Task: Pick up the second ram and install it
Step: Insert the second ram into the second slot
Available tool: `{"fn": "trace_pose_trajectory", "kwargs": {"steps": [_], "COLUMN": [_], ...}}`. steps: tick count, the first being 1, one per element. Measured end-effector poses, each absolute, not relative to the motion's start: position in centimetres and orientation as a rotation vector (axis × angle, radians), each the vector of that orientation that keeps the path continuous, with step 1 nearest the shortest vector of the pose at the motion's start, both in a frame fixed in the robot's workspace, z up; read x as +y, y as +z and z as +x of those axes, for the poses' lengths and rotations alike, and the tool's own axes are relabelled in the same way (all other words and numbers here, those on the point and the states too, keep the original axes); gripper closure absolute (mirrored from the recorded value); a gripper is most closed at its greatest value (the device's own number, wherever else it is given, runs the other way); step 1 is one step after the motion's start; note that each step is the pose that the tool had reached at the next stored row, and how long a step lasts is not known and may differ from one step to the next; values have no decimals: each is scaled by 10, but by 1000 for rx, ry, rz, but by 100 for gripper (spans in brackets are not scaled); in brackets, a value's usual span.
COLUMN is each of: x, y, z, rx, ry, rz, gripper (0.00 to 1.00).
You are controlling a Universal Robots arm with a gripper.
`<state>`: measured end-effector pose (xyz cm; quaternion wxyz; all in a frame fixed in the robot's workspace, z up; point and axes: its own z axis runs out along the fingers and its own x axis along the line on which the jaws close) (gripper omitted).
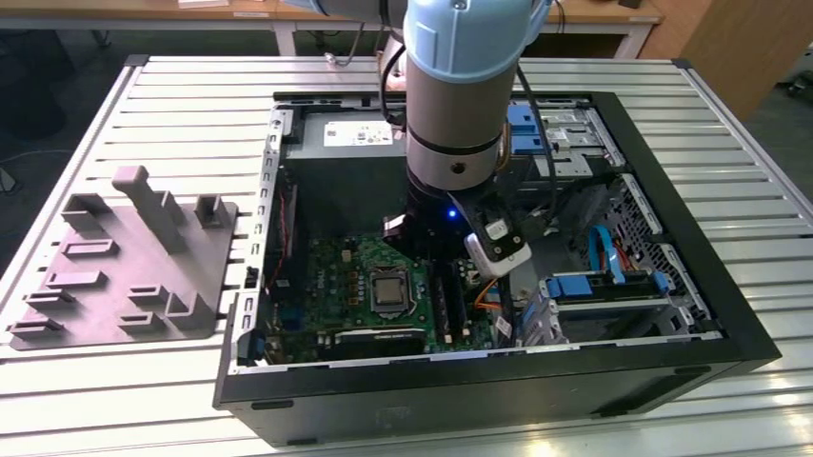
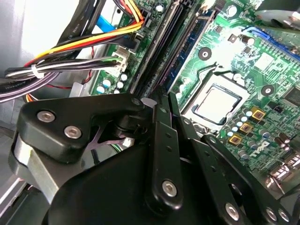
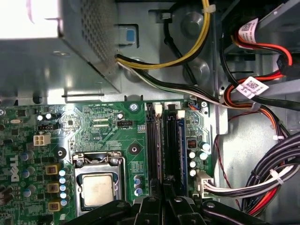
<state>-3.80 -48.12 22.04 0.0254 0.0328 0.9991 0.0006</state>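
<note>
My gripper (image 1: 436, 259) reaches down inside the open computer case, right over the memory slots of the green motherboard (image 1: 333, 286). In both wrist views its black fingers stand pressed close together (image 3: 164, 197) (image 2: 165, 99). Between them runs the thin dark edge of the second ram (image 3: 165, 150) (image 2: 174, 63). The stick stands on edge along a black slot, beside a blue slot (image 3: 181, 140). How deep it sits in the slot is hidden by the fingers.
The processor socket (image 3: 96, 187) lies close beside the slots. Bundled cables (image 3: 267, 180) hang on the slots' other side. The power supply (image 1: 343, 138) fills the case's far end. A grey fixture with upright posts (image 1: 128, 257) sits on the table at the exterior view's left.
</note>
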Motion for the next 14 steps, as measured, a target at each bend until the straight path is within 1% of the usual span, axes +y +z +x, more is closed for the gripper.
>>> {"fn": "trace_pose_trajectory", "kwargs": {"steps": [14], "x": [-482], "y": [218], "z": [-37], "rx": [3088], "ry": [1], "rz": [122], "gripper": [87]}}
